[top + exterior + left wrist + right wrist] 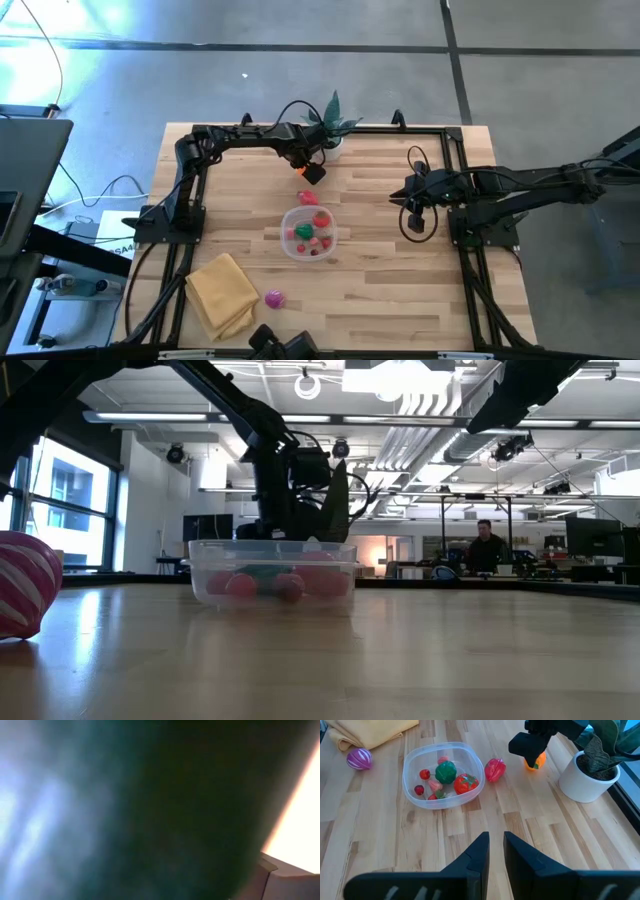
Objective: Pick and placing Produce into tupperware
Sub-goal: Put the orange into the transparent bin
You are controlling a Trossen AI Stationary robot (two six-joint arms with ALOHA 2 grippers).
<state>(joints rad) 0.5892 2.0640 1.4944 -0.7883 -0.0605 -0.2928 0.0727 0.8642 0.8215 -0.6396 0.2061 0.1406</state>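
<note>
Tupperware (308,250), small, round, clear plastic with a whitish rim, near the middle of the pale wooden table (400,290). Clock directions taken from the container as seen from above.

Inside: one green toy ball (446,771), one red toy tomato (466,783), and about five small red and pink pieces (424,774), too small to count surely.

Outside: three pieces of produce.
- One red-pink toy fruit (495,769) at 12 o'clock, just beside the rim; cannot tell whether touching.
- One orange toy piece (535,762) farther out at 12 o'clock, partly hidden under the left gripper (529,746).
- One magenta striped toy bulb (274,298) at 7 o'clock, lying just beside one folded yellow cloth (222,292) at 8 o'clock.

Left gripper low over the orange toy piece, blocking sight of it; cannot tell whether spread or pinching.

One spiky green plant in a white pot (582,780) between 12 and 1 o'clock, at the far table edge, close behind the left gripper.

Right gripper (496,836) at 2 o'clock, well apart from the container, fingers pressed almost together with only a thin slit, holding nothing.

Beyond the table in the low view, one person (487,546) far off in the room.
</note>
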